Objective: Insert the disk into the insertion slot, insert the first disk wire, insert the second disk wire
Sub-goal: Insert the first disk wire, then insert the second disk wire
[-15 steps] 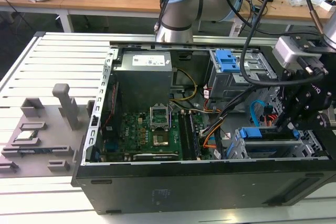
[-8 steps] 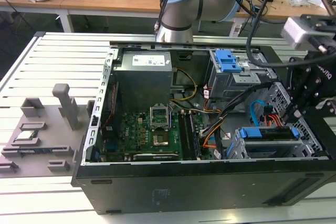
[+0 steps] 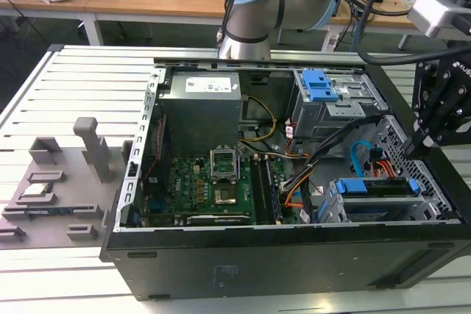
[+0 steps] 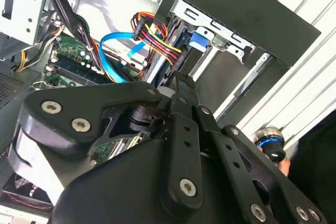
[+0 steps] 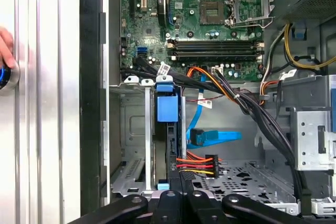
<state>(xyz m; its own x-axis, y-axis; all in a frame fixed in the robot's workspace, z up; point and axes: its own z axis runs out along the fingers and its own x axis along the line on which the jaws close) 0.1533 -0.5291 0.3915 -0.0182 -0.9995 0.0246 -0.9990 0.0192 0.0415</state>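
Disk [image 5: 167,106] stands on edge in slot [image 5: 131,140], tight against one perforated wall, with open cage floor on its other side. Gripper [image 5: 176,187] is closed and empty, tips at the disk's near edge; contact unclear. First wire [image 5: 202,163] plug lies just beside the disk. Second wire [image 5: 212,137] loops beyond it.

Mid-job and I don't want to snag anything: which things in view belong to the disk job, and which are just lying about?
Job: disk, insertion slot, first disk wire, second disk wire, gripper.
Lying about: grey cage with blue latch, power supply, motherboard, grey fixture beside the case.
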